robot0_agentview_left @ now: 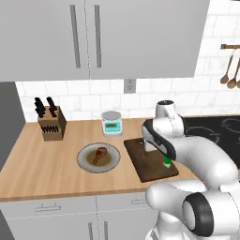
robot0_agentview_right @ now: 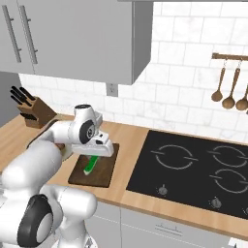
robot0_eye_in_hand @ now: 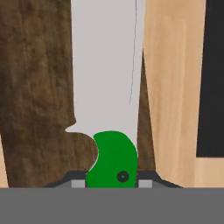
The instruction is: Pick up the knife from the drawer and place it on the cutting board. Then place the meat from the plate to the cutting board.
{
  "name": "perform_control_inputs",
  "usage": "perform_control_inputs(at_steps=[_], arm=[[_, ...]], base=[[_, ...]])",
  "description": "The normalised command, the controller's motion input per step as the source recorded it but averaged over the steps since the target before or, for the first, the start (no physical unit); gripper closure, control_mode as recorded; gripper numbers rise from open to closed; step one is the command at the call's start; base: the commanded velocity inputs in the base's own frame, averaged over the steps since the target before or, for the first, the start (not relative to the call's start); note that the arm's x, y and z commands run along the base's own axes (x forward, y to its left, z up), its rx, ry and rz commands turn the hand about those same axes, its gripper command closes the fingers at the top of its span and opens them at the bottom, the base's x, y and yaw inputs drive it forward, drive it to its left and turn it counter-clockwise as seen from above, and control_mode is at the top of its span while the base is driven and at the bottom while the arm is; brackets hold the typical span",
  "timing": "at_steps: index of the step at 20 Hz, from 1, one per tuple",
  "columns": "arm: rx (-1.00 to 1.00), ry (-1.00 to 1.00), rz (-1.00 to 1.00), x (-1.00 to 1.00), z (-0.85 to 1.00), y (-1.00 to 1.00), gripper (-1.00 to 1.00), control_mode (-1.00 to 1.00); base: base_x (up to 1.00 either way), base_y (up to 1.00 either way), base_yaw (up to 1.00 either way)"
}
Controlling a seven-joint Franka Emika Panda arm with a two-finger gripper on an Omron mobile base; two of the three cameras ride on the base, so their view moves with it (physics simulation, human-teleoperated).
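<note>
Knife (robot0_eye_in_hand: 111, 159) handle clamped btwn the 2 fingers (robot0_eye_in_hand: 78, 183), over cutting board (robot0_eye_in_hand: 35, 87).

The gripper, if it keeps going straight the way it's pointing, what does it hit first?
Probably the cutting board. The gripper, shut on the knife, points down at it, with the blade over the wood; how close is unclear.

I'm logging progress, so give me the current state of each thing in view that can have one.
gripper: shut on the knife's green handle.
knife: held over the cutting board.
cutting board: flat on the counter, no meat on it.
meat: lying on the plate.
plate: on the counter, left of the board.
</note>
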Motion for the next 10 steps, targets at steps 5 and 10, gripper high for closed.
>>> perform_control_inputs(at_steps=[5, 10], arm=[[0.0, 0.11, 0.1, 0.58, -0.29, 0.0, 1.0, -1.0], [0.0, 0.04, 0.02, 0.37, -0.34, 0.0, 1.0, -1.0]], base=[[0.0, 0.0, 0.0], [0.0, 0.0, 0.0]])
